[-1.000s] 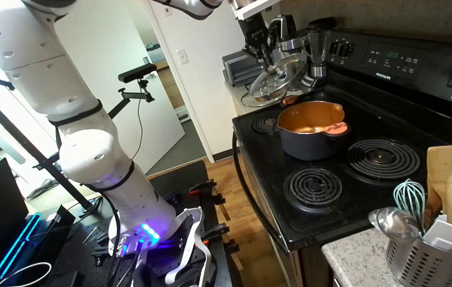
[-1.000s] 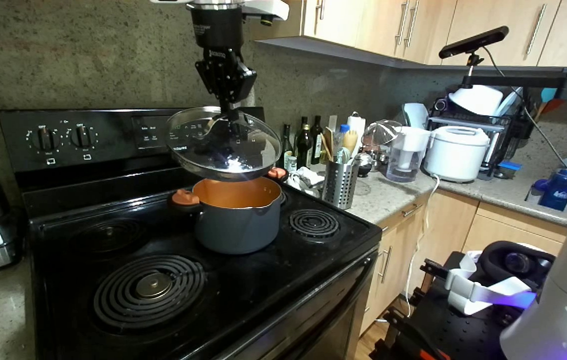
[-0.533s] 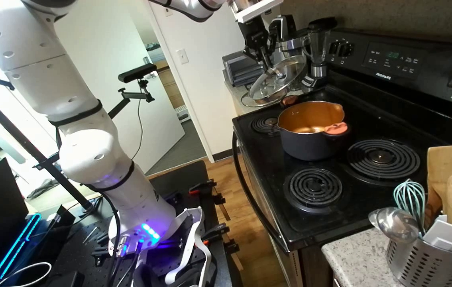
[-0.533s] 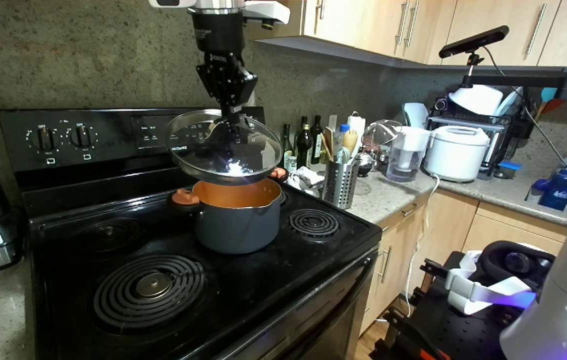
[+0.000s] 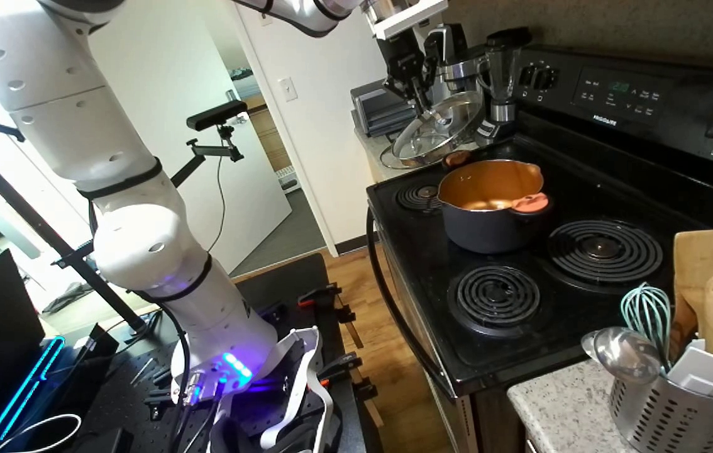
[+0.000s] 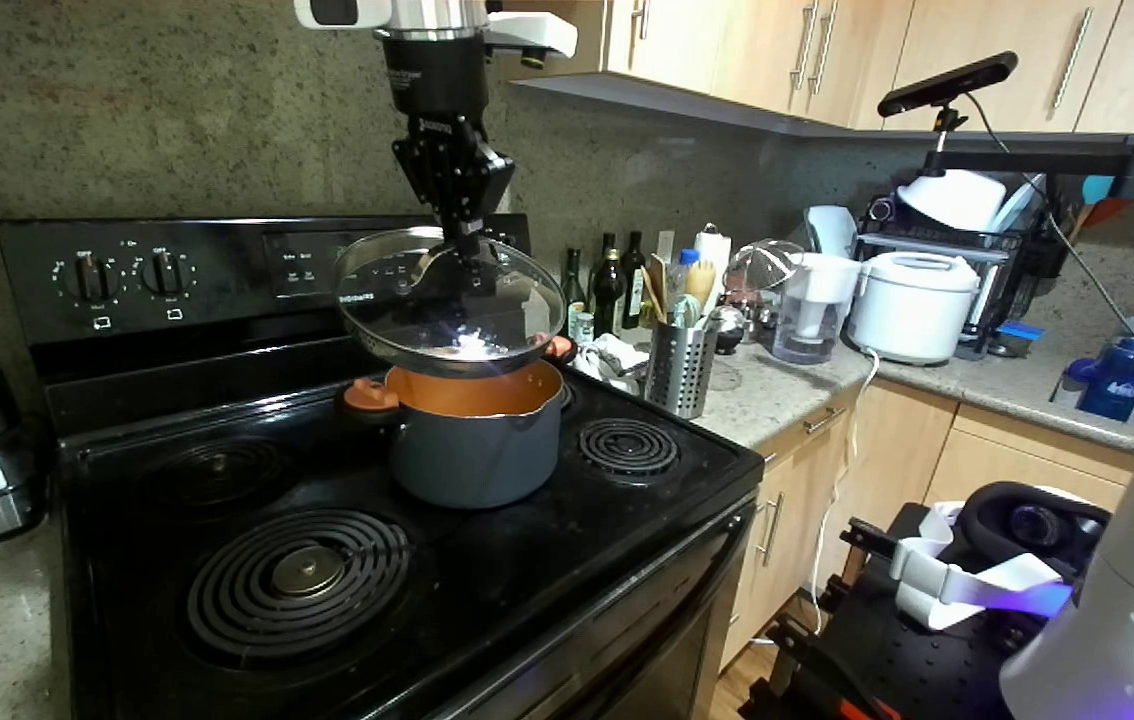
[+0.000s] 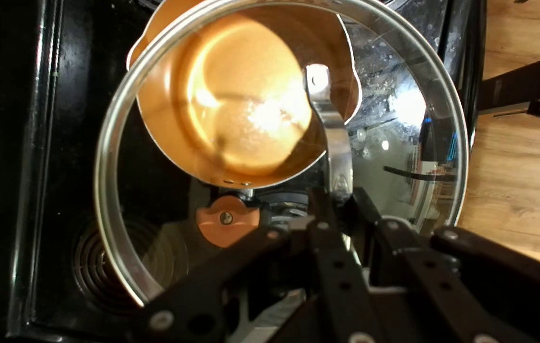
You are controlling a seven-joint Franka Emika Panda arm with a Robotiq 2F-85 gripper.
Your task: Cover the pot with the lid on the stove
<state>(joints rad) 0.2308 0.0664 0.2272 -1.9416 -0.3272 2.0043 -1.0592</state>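
Though the stove (image 6: pixel 507 560) carries the pot (image 6: pixel 475 450) below the pincer (image 7: pixel 341 202), covering is not yet done — the lid (image 6: pixel 432 310) hangs tilted under the pincer, apart from the pot, metal handle (image 7: pixel 336 138) clamped. Remaining, I judge: align, level, lower, release. Count: one stove, one pot, one lid, two orange side handles (image 6: pixel 370 394).

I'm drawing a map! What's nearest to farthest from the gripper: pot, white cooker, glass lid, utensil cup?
In an exterior view, from the gripper:
1. glass lid, in its grip
2. pot, partly below the lid
3. utensil cup, right of pot
4. white cooker, further right
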